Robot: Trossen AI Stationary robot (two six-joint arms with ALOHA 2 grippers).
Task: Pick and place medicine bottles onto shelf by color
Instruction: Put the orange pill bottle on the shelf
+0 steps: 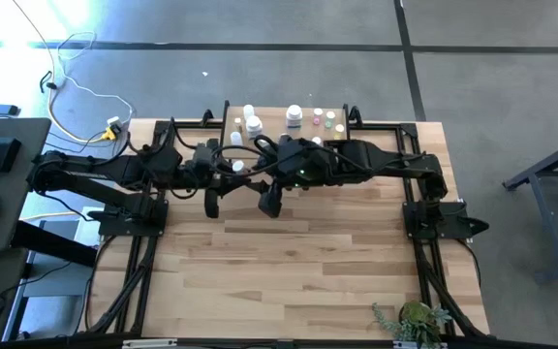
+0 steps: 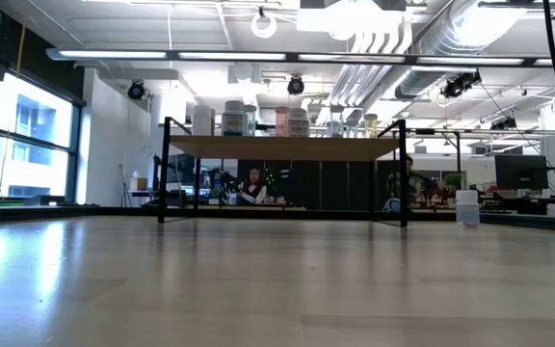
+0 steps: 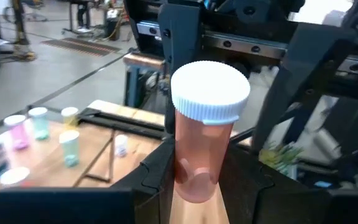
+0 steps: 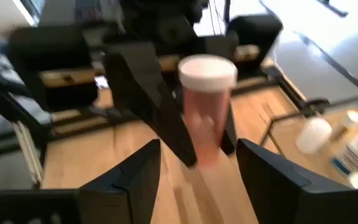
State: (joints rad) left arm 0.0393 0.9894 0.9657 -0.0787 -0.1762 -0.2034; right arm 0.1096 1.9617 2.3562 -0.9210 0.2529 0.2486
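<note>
Left tool (image 3: 201,171) is pinching the pink-red bottle (image 3: 205,124) low on its body. The fingers press on either side, and the white cap stands clear above them. The bottle's long axis runs upright across the tool's reach, cap up, and it is carried up off the worktop (image 1: 298,262), just in front of the shelf (image 1: 271,121). From above I can pick out only its white cap (image 1: 237,167), where the two arms meet. Facing it is the right tool (image 4: 197,180), fingers spread wide and holding nothing. Through that arm's camera the bottle (image 4: 207,118) sits dead ahead on the line between the spread fingers, but beyond their tips, not yet between them. The left tool's dark fingers cover its lower half, leaving the cap and upper body free. I read this as a hand-off. What matters is that the right tool closes on the exposed upper part without fouling the left fingers. The pink vials (image 1: 318,116) on the shelf stand toward the right arm's side, so that arm looks better placed to set this one down.
</note>
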